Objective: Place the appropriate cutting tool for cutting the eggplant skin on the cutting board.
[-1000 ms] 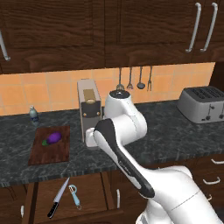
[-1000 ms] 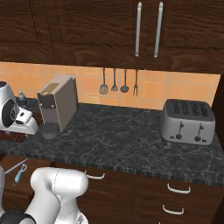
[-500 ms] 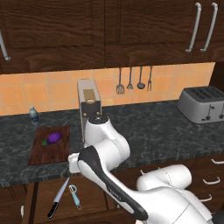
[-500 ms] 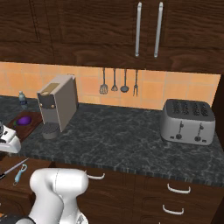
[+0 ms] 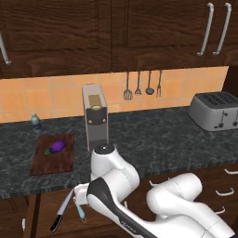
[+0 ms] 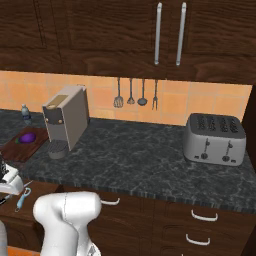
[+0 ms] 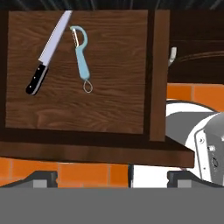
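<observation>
The arm has swung down below the counter's front edge, its spread, empty gripper [image 7: 111,177] now facing the blue-handled peeler [image 7: 81,57] beside the knife [image 7: 47,53], ready to approach it.

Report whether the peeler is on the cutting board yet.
Not yet. The peeler lies beside the knife on a wooden panel below the counter; the cutting board holds only the eggplant.

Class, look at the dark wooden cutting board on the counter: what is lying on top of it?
On the cutting board lies only the purple eggplant, near its middle. The board's surface directly under the eggplant is covered and cannot be seen.
</observation>
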Controlling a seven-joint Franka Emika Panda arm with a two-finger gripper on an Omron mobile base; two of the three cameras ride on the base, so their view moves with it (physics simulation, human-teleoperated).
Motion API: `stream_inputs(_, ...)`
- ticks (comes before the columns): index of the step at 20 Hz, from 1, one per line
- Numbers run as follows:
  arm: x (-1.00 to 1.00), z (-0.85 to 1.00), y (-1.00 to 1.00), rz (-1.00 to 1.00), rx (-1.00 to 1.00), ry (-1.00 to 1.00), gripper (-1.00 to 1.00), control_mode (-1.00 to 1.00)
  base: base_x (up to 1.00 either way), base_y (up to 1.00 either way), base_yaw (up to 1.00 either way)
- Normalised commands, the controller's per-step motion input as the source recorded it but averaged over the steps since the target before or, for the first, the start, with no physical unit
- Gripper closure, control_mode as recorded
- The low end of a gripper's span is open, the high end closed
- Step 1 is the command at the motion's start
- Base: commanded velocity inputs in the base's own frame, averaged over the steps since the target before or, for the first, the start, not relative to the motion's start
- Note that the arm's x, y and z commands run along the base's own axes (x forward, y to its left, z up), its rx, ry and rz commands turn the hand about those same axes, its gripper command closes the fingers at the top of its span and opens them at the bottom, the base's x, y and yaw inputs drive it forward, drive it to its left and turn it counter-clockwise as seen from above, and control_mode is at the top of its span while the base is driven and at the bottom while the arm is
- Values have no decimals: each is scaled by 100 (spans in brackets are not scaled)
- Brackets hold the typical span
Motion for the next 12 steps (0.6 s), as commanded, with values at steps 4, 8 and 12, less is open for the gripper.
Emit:
stream_inputs(4, 0, -47, 0, 2, -7, 11, -100, -100, 0, 0, 0)
stream_inputs(8, -24, -27, 0, 7, -10, 2, -100, -100, 0, 0, 0)
stream_inputs(12, -2, -31, 0, 3, -12, 5, -100, -100, 0, 0, 0)
